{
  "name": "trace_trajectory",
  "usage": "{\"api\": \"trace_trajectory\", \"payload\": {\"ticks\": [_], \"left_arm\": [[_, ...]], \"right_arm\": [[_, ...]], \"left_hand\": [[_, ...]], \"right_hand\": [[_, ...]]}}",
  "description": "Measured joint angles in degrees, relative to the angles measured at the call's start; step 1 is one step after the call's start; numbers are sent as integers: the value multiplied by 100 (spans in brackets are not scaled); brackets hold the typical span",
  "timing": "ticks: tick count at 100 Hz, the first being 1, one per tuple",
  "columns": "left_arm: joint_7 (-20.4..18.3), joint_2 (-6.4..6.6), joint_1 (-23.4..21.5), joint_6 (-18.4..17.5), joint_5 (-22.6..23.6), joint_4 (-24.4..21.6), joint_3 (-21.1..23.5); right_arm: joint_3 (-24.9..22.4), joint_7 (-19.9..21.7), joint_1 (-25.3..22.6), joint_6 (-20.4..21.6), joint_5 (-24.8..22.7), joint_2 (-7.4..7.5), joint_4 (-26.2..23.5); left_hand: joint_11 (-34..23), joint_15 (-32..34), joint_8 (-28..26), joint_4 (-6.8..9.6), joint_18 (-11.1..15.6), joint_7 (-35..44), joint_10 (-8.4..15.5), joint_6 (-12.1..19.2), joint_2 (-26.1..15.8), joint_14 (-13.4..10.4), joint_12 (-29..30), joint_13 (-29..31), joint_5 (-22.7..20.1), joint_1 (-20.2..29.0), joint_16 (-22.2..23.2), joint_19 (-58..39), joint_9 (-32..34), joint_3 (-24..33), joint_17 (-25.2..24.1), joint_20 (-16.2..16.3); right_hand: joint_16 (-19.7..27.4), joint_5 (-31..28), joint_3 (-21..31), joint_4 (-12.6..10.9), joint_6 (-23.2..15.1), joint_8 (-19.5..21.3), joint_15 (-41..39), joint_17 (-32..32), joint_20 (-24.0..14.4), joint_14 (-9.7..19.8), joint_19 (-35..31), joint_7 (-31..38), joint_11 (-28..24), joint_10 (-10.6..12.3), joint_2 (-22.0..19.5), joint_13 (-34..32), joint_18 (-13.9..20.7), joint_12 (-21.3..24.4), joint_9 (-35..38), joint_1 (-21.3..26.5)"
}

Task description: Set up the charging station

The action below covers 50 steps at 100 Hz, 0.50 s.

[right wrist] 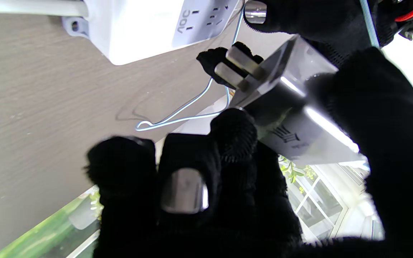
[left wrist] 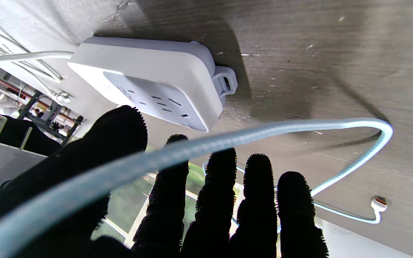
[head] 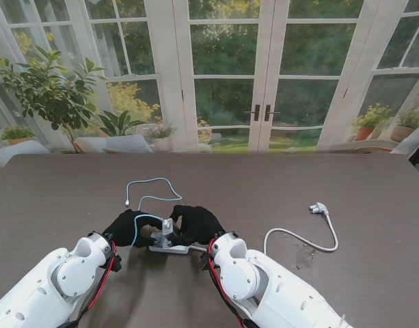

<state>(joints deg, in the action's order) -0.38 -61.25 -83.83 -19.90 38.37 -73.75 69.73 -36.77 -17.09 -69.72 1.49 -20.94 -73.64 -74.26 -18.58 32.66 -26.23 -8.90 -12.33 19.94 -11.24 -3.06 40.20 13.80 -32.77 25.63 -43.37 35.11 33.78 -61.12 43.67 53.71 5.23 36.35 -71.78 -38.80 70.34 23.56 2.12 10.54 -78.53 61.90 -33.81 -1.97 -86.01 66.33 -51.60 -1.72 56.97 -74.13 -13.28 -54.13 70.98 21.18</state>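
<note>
A white power strip [head: 169, 249] lies flat on the dark table between my two black-gloved hands. My right hand [head: 197, 222] is shut on a silvery charger block [right wrist: 292, 118], pinched between thumb and fingers just above the strip. The block's two prongs [right wrist: 235, 68] point toward the strip's socket face [right wrist: 199, 21] without touching it. A light-blue cable [head: 154, 183] runs from the charger in a loop away from me and ends in a small plug [left wrist: 378, 204]. My left hand [left wrist: 192, 200] is open with its fingers spread beside the strip [left wrist: 149, 82], and the cable [left wrist: 228, 138] passes across it.
The strip's white mains cord [head: 298, 238] curves off to the right and ends in a plug [head: 319, 208] lying on the table [head: 346, 178]. Glass doors and potted plants stand beyond the table's far edge.
</note>
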Motion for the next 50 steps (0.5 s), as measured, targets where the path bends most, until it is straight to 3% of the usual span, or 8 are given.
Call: {"api": "trace_trajectory", "payload": {"ticks": [50], "left_arm": [[320, -9, 153, -48, 158, 340, -278]], "right_arm": [[68, -109, 3, 38, 114, -82, 132]], "left_hand": [[-346, 360, -102, 0, 0, 128, 0, 0, 0, 2, -320, 261, -29, -1, 126, -191, 179, 48, 171, 4]], "right_hand": [[0, 0, 0, 0, 0, 0, 467, -65, 128, -113, 165, 0, 85, -40, -1, -1, -161, 302, 0, 0]]}}
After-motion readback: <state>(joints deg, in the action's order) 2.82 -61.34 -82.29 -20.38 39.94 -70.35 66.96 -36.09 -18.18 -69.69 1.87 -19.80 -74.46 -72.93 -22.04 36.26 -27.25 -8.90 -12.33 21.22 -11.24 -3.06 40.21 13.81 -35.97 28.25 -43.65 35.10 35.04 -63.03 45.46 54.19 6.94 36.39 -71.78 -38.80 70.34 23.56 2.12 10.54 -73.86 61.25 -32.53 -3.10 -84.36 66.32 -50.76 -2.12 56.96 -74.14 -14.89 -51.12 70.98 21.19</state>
